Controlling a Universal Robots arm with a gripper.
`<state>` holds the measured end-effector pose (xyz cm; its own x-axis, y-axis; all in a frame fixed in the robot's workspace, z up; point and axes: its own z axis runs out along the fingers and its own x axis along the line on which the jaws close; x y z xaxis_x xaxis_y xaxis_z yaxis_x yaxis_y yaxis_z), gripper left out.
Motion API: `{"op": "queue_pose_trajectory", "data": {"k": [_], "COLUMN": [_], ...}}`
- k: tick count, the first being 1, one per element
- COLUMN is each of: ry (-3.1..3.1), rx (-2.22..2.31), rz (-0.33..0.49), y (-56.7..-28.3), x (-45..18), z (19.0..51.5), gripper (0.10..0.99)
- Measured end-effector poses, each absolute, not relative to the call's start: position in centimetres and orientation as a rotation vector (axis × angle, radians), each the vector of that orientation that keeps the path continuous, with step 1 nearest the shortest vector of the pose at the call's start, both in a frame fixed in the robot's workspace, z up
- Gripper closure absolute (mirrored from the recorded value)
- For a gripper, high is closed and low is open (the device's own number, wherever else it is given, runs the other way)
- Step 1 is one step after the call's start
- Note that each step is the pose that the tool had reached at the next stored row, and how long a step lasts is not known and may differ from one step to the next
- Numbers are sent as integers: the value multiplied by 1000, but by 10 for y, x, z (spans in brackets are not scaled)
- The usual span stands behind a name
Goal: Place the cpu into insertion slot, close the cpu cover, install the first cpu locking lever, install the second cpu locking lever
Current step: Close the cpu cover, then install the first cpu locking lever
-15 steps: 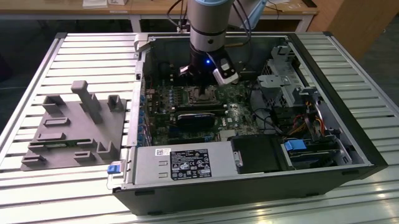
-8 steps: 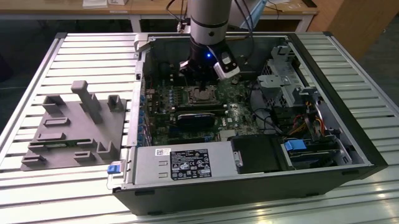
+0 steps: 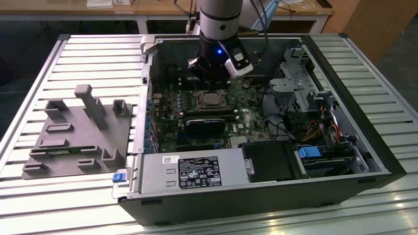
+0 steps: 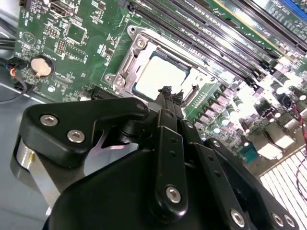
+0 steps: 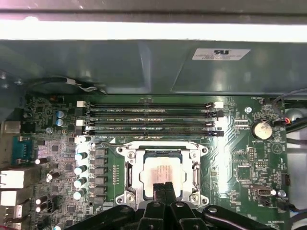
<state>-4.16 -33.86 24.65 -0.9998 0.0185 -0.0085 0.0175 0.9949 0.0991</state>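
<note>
Sheet metal of the grey power supply (image 3: 189, 171) lies nearest in the exterior view, low in the frame, inside the open computer case (image 3: 261, 200). A blue clip (image 3: 119, 176) sits at its corner toward the exterior view's left. Further that way, a grey fixture tray (image 3: 78, 132) rests on the slatted table (image 3: 39, 196), well apart from the work.

Behind the supply lies the green board with a black card (image 3: 205, 125), and just beyond it sits the cpu (image 3: 210, 99), at mid-frame. Coloured cables (image 3: 320, 129) and a drive cage (image 3: 294, 83) crowd the exterior view's right.

In the first wrist view the chip sits in the insertion slot (image 5: 148, 155). The cpu cover (image 4: 125, 64) seems to lie flat around it. The gripper (image 5: 163, 188) hangs just over the chip's edge, its jaws pressed together with nothing between them. Its black body hides the nearer rim of the socket in both wrist views. Long memory slots (image 5: 148, 117) run beyond the socket, and a coin battery (image 5: 262, 128) sits off to one side.

Farther back in the exterior view, the arm (image 3: 219, 19) rises at top centre and blocks the case's rear wall. Wooden desks (image 3: 163, 7) stand behind it.
</note>
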Motion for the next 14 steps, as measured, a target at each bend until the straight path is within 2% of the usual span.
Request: {"op": "queue_pose_trajectory", "data": {"k": [14], "ry": [3129], "rx": [28], "rz": [143], "y": [-339], "x": [-41], "z": [250], "gripper": [984]}}
